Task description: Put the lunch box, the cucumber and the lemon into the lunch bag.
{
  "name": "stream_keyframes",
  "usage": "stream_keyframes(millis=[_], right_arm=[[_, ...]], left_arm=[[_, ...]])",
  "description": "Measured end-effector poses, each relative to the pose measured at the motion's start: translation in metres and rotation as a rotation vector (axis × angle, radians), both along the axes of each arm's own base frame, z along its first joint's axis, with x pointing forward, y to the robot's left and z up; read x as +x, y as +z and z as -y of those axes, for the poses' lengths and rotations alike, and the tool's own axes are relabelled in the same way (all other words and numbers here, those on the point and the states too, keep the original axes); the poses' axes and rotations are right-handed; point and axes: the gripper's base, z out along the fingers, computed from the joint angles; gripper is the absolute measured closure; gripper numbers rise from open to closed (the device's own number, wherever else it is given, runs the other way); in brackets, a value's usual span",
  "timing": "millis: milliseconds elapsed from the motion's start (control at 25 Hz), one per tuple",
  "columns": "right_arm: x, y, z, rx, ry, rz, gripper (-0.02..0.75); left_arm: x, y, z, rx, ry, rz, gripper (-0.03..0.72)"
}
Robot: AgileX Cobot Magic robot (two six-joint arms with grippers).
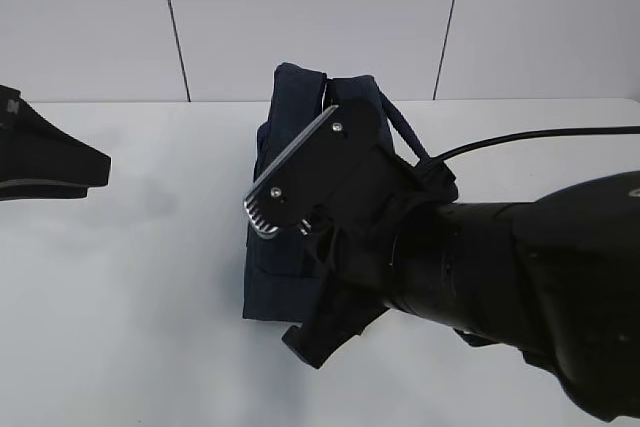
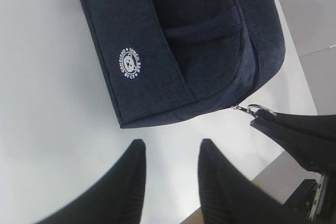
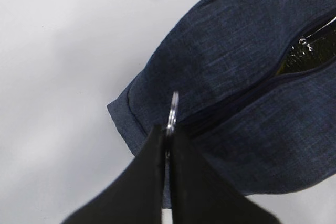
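The dark navy lunch bag (image 1: 268, 277) stands mid-table; it also shows in the left wrist view (image 2: 178, 40) and the right wrist view (image 3: 236, 77). My right gripper (image 3: 169, 130) is shut on the zipper's silver ring pull (image 3: 172, 107) at the bag's corner. The ring also shows in the left wrist view (image 2: 257, 110). The zipper gapes at one end, showing shiny lining (image 3: 310, 51). My left gripper (image 2: 171, 148) is open and empty over the table, just short of the bag's logo side. The lunch box, cucumber and lemon are out of view.
My right arm (image 1: 480, 257) reaches in from the lower right and hides much of the bag's front. The left gripper (image 1: 100, 165) shows at the left edge. The white table (image 1: 130, 297) ends at a grey panelled wall behind.
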Motion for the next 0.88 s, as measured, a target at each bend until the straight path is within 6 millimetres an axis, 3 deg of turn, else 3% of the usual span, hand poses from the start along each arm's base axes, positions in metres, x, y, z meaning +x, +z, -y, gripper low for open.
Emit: stream_keyframes(millis=[280, 520, 880], right_arm=[[-0.002, 0.0, -0.002, 0.009, 0.034, -0.004, 0.73], [-0.011, -0.016, 0.002, -0.018, 0.1, -0.029, 0.73], [-0.003, -0.023, 0.014, 0.044, 0.127, -0.081, 0.73]], left_arm=[[0.0, 0.0, 0.0, 0.0, 0.0, 0.0, 0.445], [0.0, 0.0, 0.0, 0.0, 0.0, 0.0, 0.446], [0.0, 0.0, 0.0, 0.001, -0.001, 0.001, 0.446]])
